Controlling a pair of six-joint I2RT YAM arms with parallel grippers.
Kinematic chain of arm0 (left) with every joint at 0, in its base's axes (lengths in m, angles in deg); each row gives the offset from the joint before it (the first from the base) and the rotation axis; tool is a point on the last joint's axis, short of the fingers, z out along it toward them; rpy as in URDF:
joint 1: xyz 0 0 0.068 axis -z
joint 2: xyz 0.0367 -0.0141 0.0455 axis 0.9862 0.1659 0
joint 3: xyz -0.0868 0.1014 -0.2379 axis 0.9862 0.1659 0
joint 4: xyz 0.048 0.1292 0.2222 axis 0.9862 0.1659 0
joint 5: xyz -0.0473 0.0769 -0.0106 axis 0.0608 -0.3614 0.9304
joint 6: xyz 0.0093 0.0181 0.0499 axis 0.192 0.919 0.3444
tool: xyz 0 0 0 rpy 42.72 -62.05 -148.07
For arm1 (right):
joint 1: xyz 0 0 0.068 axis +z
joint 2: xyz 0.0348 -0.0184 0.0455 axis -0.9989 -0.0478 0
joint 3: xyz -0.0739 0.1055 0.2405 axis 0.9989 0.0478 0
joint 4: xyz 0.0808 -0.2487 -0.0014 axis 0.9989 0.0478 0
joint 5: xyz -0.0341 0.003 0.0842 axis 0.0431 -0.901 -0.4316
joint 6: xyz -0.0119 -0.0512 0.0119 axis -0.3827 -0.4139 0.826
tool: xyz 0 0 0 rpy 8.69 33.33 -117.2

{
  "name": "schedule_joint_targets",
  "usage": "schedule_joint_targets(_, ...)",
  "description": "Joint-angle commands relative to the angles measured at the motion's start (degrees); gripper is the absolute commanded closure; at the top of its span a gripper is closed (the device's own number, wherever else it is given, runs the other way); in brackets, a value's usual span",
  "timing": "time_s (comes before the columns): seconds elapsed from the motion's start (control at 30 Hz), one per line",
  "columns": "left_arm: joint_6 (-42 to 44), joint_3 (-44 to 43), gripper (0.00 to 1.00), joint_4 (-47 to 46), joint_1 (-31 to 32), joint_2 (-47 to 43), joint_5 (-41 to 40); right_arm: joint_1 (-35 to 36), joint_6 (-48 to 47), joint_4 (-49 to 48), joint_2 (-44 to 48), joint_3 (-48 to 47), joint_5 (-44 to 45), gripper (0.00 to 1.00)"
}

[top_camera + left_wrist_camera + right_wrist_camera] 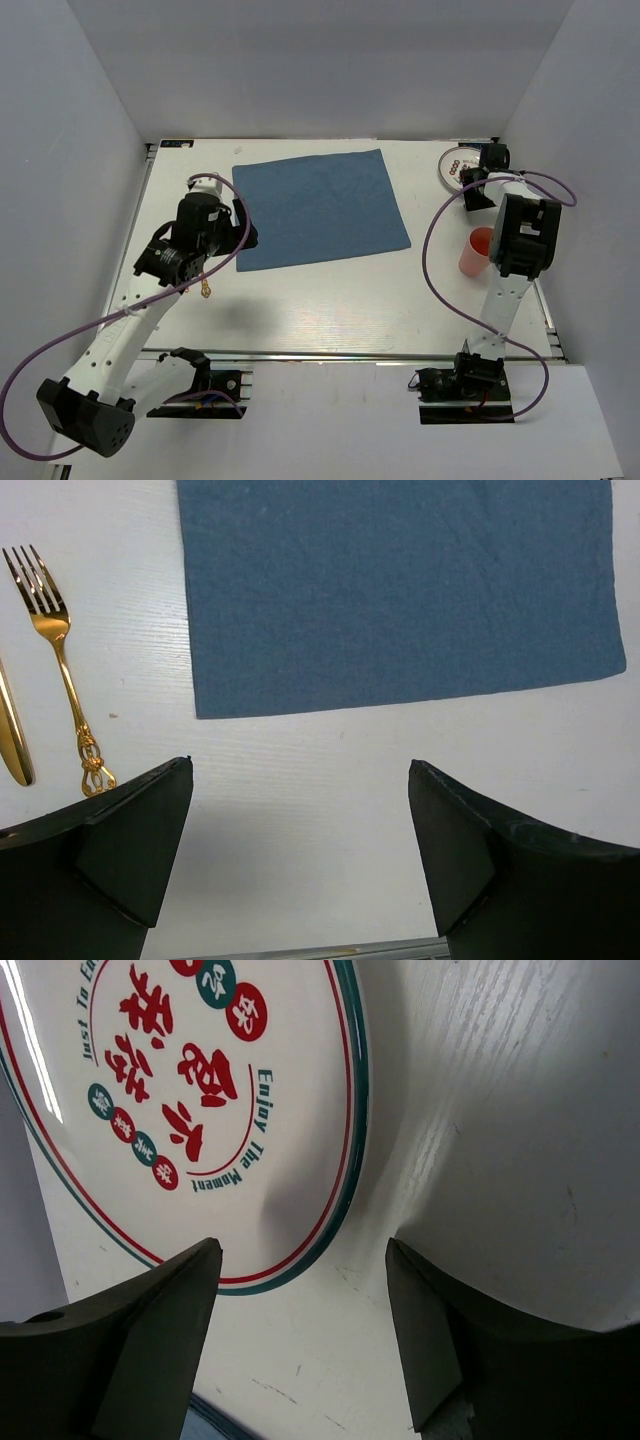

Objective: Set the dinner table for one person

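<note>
Over the plate (290,1200), right claw (302,1250) agape, right arm (505,295) outstretched

Counter (330,300): white and smooth, with a faint wood-like grain, a soft sheen and a few fine scuffs.
Rail (350,356): bare silver metal along the counter's near edge.
Placemat (320,208): blue woven cloth, matt, lightly creased.
Fork (62,670): polished gold-coloured metal with an ornate handle.
Plate (200,1090): glossy white, printed in red and green.
Cup (476,251): pink, smooth, plastic-looking.
Left hand (300,768): fingers (120,850) of matt black plastic.
Right hand (302,1245): fingers (130,1350) dark and dull.
</note>
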Motion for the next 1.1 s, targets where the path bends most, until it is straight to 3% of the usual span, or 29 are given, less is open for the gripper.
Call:
schedule_joint_targets(0.0, 0.2, 0.0, 0.02, -0.4, -0.4, 0.1, -0.3, -0.5, 1.7, -0.8, -1.0, -2.2, 0.4, 0.29)
schedule_joint_targets(0.27, 0.2, 0.4, 0.02, -0.8, -0.4, -0.4, -0.3, -1.1, 2.3, -1.1, -3.5, -3.2, 0.3, 0.39)
schedule_joint_targets(0.5, 0.2, 0.3, 0.02, -0.6, -0.9, -0.3, -0.7, -1.5, 3.2, 0.2, -5.6, -4.5, 0.1, 0.59)
schedule_joint_targets(0.63, 0.3, 0.4, 0.02, -0.8, -0.9, -0.2, -0.3, -1.5, 3.0, 0.0, -6.0, -4.1, -0.9, 0.6)
schedule_joint_targets(0.7, 0.4, 0.4, 0.02, -0.8, -0.9, 0.0, 0.0, -1.7, 2.9, -0.6, -6.2, -3.7, -1.3, 0.72)
schedule_joint_targets(0.73, 0.4, 0.4, 0.02, -0.6, -0.9, 0.0, 0.0, -1.5, 2.9, -0.9, -6.1, -3.4, -1.7, 0.73)
schedule_joint_targets(0.77, 0.4, 0.4, 0.02, -0.7, -0.9, 0.0, -0.1, -1.5, 2.7, -1.1, -6.1, -3.0, -1.8, 0.86)
schedule_joint_targets(0.83, 0.4, 0.5, 0.02, -0.7, -0.9, -0.1, 0.0, -1.5, 2.6, -1.6, -5.9, -2.6, -2.2, 1.0)
schedule_joint_targets(1.0, 0.4, 0.6, 0.02, -0.8, -0.9, -0.2, -0.1, -1.6, 3.1, -3.3, -4.4, -0.4, -4.1, 1.0)
schedule_joint_targets(1.07, 0.4, 0.6, 0.02, -0.8, -0.9, -0.2, -0.2, -1.6, 4.1, -8.8, -1.3, 3.6, -5.0, 1.0)
